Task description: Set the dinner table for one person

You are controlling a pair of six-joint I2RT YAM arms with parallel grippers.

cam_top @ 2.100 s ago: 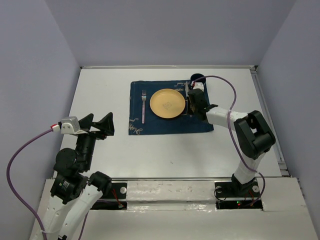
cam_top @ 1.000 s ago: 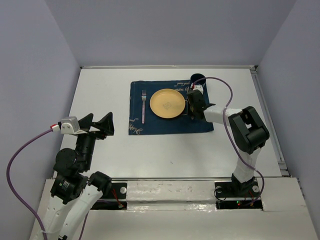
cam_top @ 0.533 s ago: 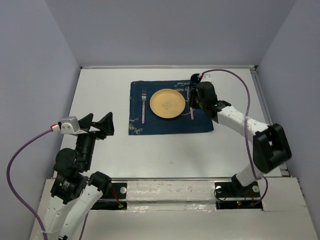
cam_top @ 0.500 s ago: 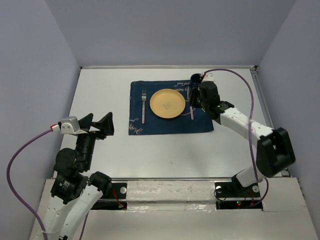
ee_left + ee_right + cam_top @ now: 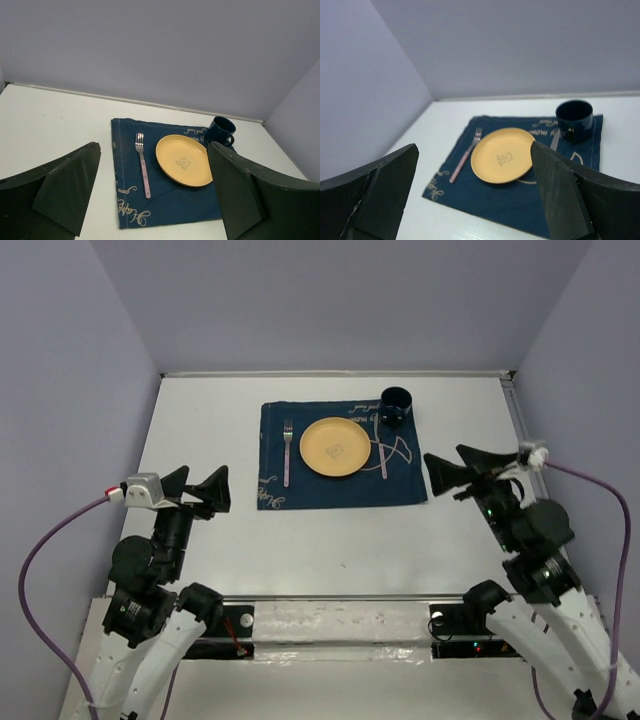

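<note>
left gripper (image 5: 198, 483) released | right gripper (image 5: 455, 465) released | both outside cloth (image 5: 340, 490) edges, over dinner table (image 5: 200, 420)

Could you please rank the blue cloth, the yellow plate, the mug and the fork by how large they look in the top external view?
1. Blue cloth
2. Yellow plate
3 and 4. Fork and mug: unsure, since the thin fork is longer but the mug covers more area.
</note>
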